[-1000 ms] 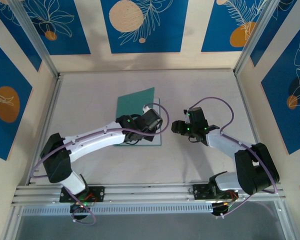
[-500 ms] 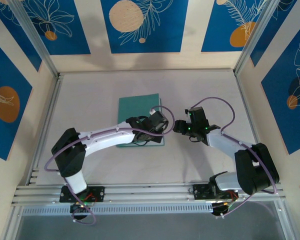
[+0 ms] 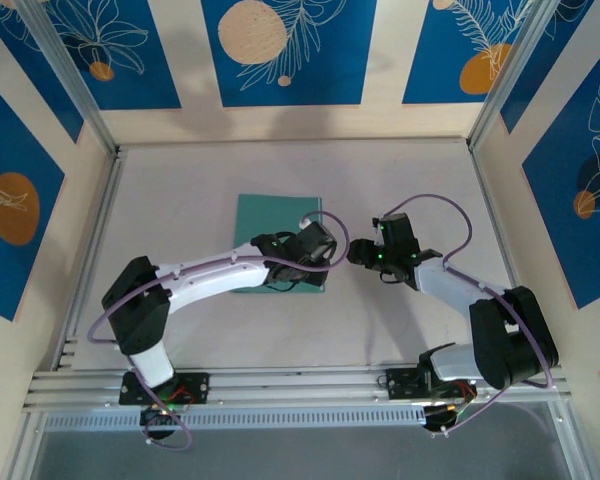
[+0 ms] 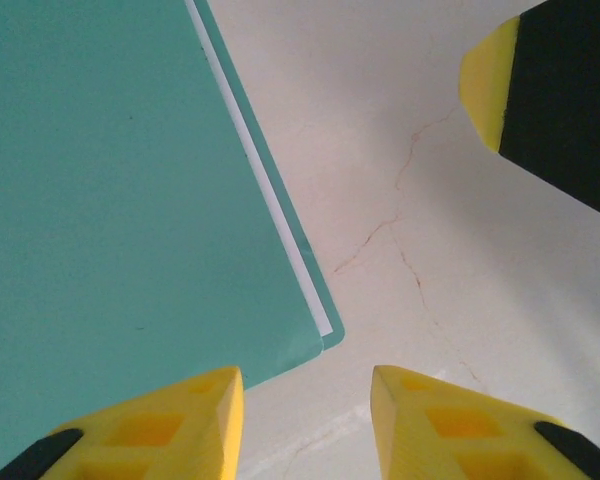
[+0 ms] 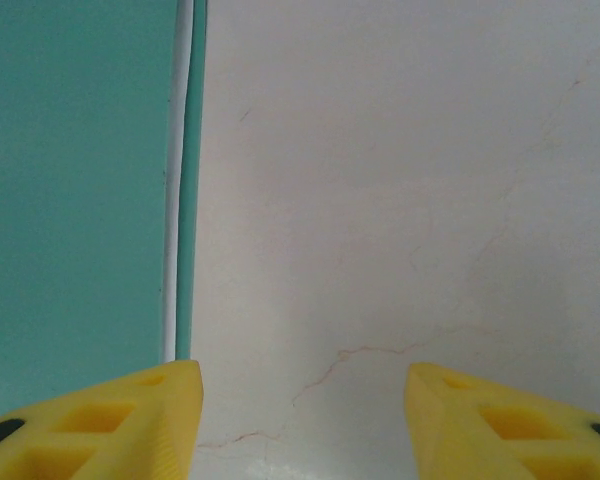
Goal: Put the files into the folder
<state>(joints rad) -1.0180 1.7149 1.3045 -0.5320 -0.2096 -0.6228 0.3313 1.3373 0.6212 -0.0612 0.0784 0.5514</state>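
Since a second ago the teal-green folder (image 3: 270, 225) has dropped shut: its upper leaf, raised then, now lies flat on the table (image 3: 180, 190). The files (image 4: 270, 215) show as a thin white edge between the leaves along the folder's right side. Our left gripper (image 4: 305, 385) hangs over the folder's near right corner, fingers parted with nothing between, having let the cover go, we judge. Our right gripper (image 5: 302, 375) waits just off the folder's right edge, fingers apart and empty, likely ready to square things up
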